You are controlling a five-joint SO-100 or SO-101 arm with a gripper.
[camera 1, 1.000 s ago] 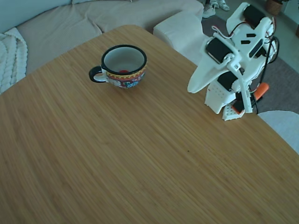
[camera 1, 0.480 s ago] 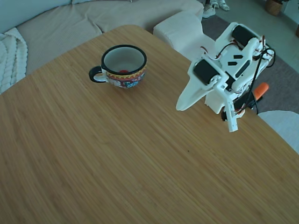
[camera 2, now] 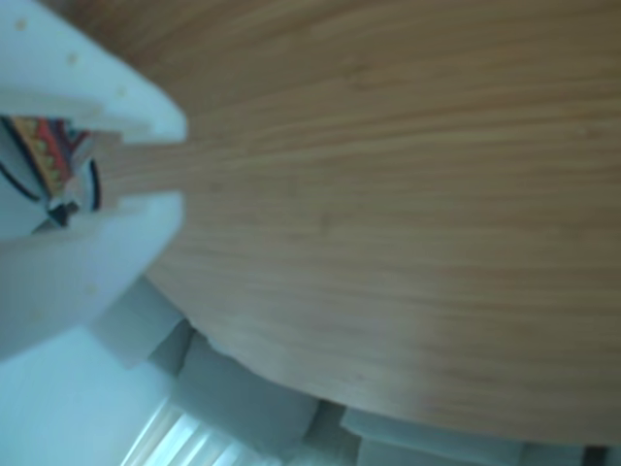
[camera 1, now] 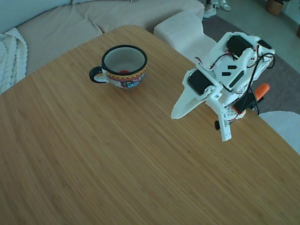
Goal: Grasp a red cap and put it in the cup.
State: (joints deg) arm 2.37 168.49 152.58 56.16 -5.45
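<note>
The cup point(camera 1: 124, 65), with a black rim and a colourful band, stands upright at the far middle of the wooden table point(camera 1: 117, 154), its handle to the left. The red cap point(camera 1: 123, 71) lies inside it as a small red spot against the near wall. My white gripper point(camera 1: 174, 115) hangs over the table's right side, well to the right of the cup, pointing down-left. In the other view its fingers point(camera 2: 116, 97) stand a narrow gap apart around the gripper's point(camera 2: 179, 165) middle, holding nothing. A bit of the cup point(camera 2: 39, 146) shows behind them.
A beige sofa point(camera 1: 93, 18) and a white cushion block point(camera 1: 180, 28) lie beyond the table's far edge. A knitted blanket point(camera 1: 9, 56) is at the left. An orange part point(camera 1: 262, 89) sits by the arm's base near the right table edge.
The arm has leaned down and to the left, carrying the gripper tip lower over the table and nearer its middle. Cup and cap have not moved.
</note>
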